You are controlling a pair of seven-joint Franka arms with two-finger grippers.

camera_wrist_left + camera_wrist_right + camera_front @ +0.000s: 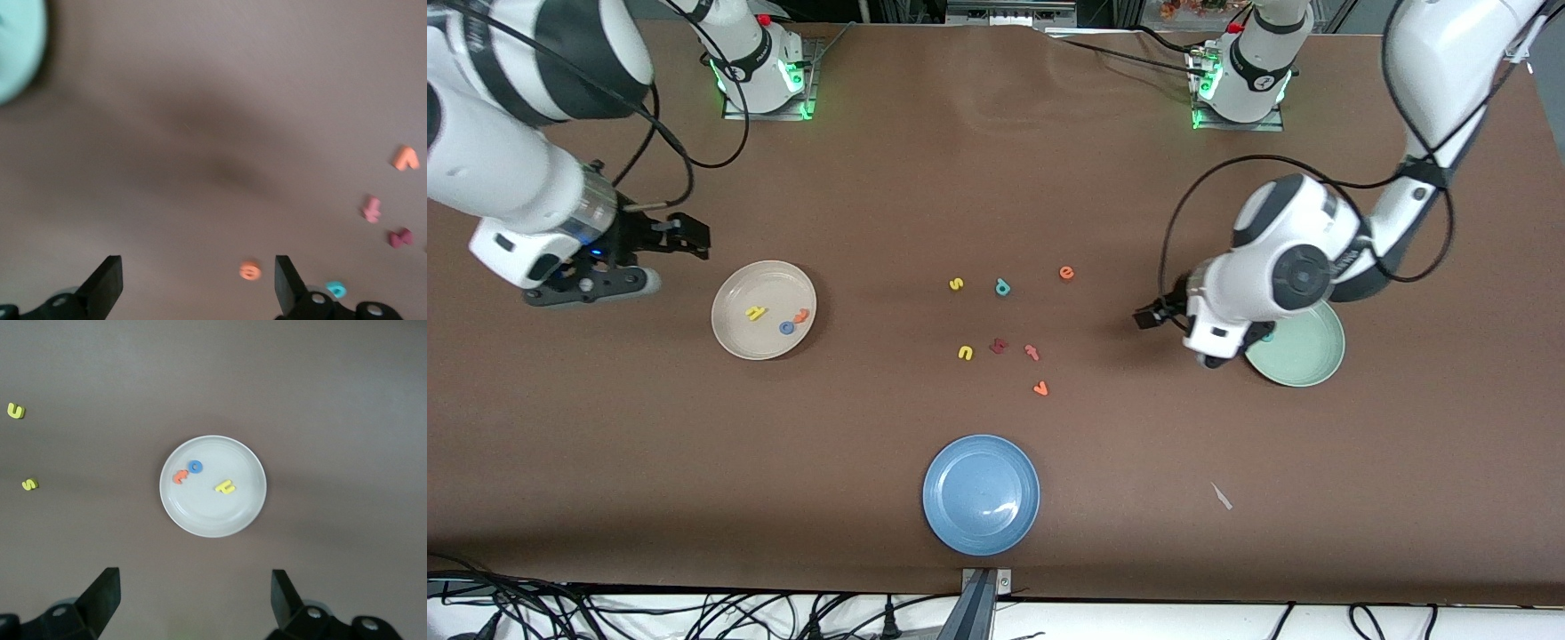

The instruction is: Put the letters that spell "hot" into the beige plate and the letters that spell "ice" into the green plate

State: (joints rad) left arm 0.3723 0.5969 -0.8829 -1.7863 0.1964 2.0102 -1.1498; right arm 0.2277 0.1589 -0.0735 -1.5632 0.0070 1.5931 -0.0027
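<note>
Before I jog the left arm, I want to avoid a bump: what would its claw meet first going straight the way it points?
Probably bare table; the open left claw holds nothing, and the orange e lies between its fingers, though depth is unclear.

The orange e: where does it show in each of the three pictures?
Front view: orange e on bare table, beside the teal letter.
Left wrist view: orange e low, between the left gripper fingers.
Right wrist view: not in it.
Shared landmark: the teal letter.
</note>
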